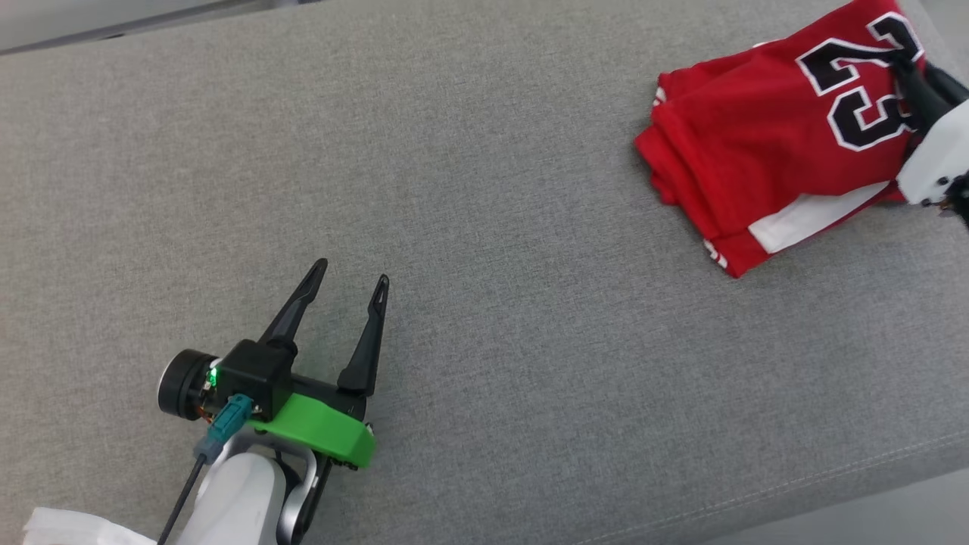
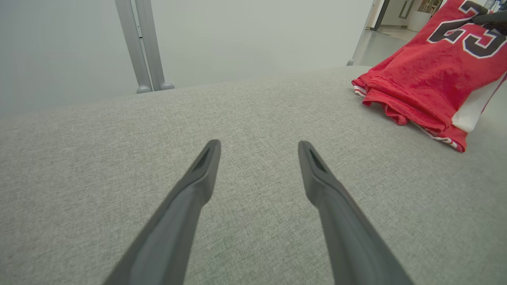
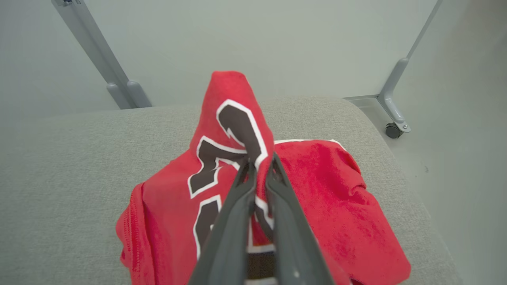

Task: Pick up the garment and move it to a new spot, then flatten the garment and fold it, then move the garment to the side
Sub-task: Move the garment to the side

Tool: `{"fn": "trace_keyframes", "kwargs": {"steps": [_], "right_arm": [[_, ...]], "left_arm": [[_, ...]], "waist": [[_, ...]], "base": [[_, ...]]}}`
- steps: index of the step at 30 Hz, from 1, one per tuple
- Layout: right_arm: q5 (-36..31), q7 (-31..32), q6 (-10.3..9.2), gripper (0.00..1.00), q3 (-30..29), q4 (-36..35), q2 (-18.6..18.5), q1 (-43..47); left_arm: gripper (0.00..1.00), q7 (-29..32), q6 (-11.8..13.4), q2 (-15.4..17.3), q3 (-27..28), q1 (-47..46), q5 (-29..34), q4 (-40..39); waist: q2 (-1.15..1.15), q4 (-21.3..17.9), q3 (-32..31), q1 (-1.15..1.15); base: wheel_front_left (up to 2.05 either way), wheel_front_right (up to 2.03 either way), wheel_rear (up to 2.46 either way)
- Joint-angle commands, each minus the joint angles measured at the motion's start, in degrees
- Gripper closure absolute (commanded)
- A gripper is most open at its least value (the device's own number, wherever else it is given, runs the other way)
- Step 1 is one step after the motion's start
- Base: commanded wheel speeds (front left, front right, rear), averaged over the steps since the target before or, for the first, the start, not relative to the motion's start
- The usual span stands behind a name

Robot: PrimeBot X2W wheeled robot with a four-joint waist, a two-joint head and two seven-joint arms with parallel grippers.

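Broadly, your head view lays out a grey cushion (image 1: pixel 454 189) with the folded red jersey (image 1: pixel 757 144) resting at its upper right, the number 23 facing up and a white panel along the near edge. Your right wrist view adds what the head view crops at the frame edge: the right gripper (image 3: pixel 261 163) has its two fingers drawn close together on a fold of the jersey at the black numeral. The cloth stands up in a peak past the fingertips while the rest lies on the cushion. Your left gripper (image 1: pixel 353 271) sits at the lower left, well apart from the jersey, fingers spread over bare cushion; its wrist view places the jersey off to the upper right. Behind the cushion stand grey frame posts (image 2: pixel 144 47), and a small caster (image 3: pixel 393 130) rests on the floor.
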Motion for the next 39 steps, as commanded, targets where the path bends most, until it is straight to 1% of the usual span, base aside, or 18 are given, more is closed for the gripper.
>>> {"fn": "trace_keyframes", "kwargs": {"steps": [1,6,10,11,17,18,19,20,21,22,27,30,35,37,39], "right_arm": [[0.95,-0.65,-0.09,1.0,-0.71,0.85,-1.34,-1.37],[2.58,-1.23,-0.09,1.0,-2.11,3.0,-5.89,-3.22],[2.76,-1.86,-0.09,1.0,-1.63,5.58,-7.78,-5.0],[1.8,-2.25,-0.09,1.0,-1.21,6.78,-8.39,-5.59],[-1.25,-7.87,-0.1,1.0,-0.64,16.16,-7.77,-9.5],[-2.21,-9.33,-0.1,0.93,-0.74,18.1,-7.58,-10.39],[-3.04,-10.27,-0.1,0.72,-0.64,19.86,-7.37,-10.8],[-3.92,-11.27,-0.09,0.14,-0.36,21.85,-6.93,-11.21],[-4.44,-11.97,-0.09,0.14,-0.18,23.3,-6.5,-11.61],[-5.29,-13.17,-0.09,0.0,-0.07,24.75,-6.3,-12.2],[-9.06,-17.56,-0.1,0.0,-0.18,32.14,-6.16,-13.78],[-11.82,-20.48,-0.09,0.0,0.64,33.87,-5.05,-14.56],[-13.82,-23.15,-0.1,0.0,1.48,30.69,-2.67,-12.41],[-13.41,-23.46,-0.1,0.0,1.41,27.83,-1.28,-10.59],[-13.39,-23.63,-0.1,0.0,1.33,24.36,-0.9,-8.53]], "left_arm": [[0.0,0.16,0.2,0.76,0.26,-1.25,0.69,-0.51],[0.0,1.19,0.54,1.49,-0.01,-1.68,1.02,-1.52],[0.0,1.83,0.63,2.07,-0.31,-2.17,1.17,-2.53],[0.0,2.0,0.62,2.19,-0.38,-2.49,1.1,-2.78],[0.0,2.48,0.75,2.34,-0.96,-3.75,1.34,-3.35],[0.0,2.38,0.88,2.36,-0.91,-3.94,1.26,-3.36],[0.0,2.3,0.99,2.32,-0.95,-3.97,1.21,-3.32],[0.0,2.17,1.09,2.3,-0.93,-3.95,1.1,-3.23],[0.0,2.05,1.19,2.28,-0.9,-3.93,0.98,-3.11],[0.0,1.87,1.2,2.2,-0.87,-3.86,0.79,-2.99],[0.0,0.77,1.53,1.72,-0.66,-3.44,0.03,-1.86],[0.0,-0.08,1.69,1.34,-0.29,-2.49,-0.45,-0.7],[0.0,-1.31,2.24,0.93,0.88,-0.52,-1.9,0.82],[0.0,-1.55,2.64,1.07,1.65,0.47,-2.37,1.08],[0.0,-1.84,3.11,1.44,2.52,1.41,-2.9,1.07]], "waist": [[0.0,1.18,3.28,0.0],[0.0,1.15,5.9,0.0],[0.0,1.36,8.38,0.0],[0.0,1.49,8.99,0.0],[0.0,3.06,11.14,0.0],[0.0,3.41,11.25,0.0],[0.0,3.73,11.24,0.0],[0.0,4.05,11.19,0.0],[0.0,4.28,11.05,0.0],[0.0,4.54,10.84,0.0],[0.0,5.51,8.26,0.0],[0.0,5.82,5.25,0.0],[0.0,6.03,-1.01,0.0],[0.0,6.22,-3.65,0.0],[0.0,6.47,-6.06,0.0]], "base": [[0.0,0.0,0.0],[0.0,0.0,0.0],[0.0,0.0,0.0],[0.0,0.0,0.0],[0.0,0.0,0.0],[0.0,0.0,0.0],[0.0,0.0,0.0],[0.0,0.0,0.0],[0.0,0.0,0.0],[0.0,0.0,0.0],[0.0,0.0,0.0],[0.0,0.0,0.0],[0.0,0.0,0.0],[0.0,0.0,0.0],[0.0,0.0,0.0]]}}
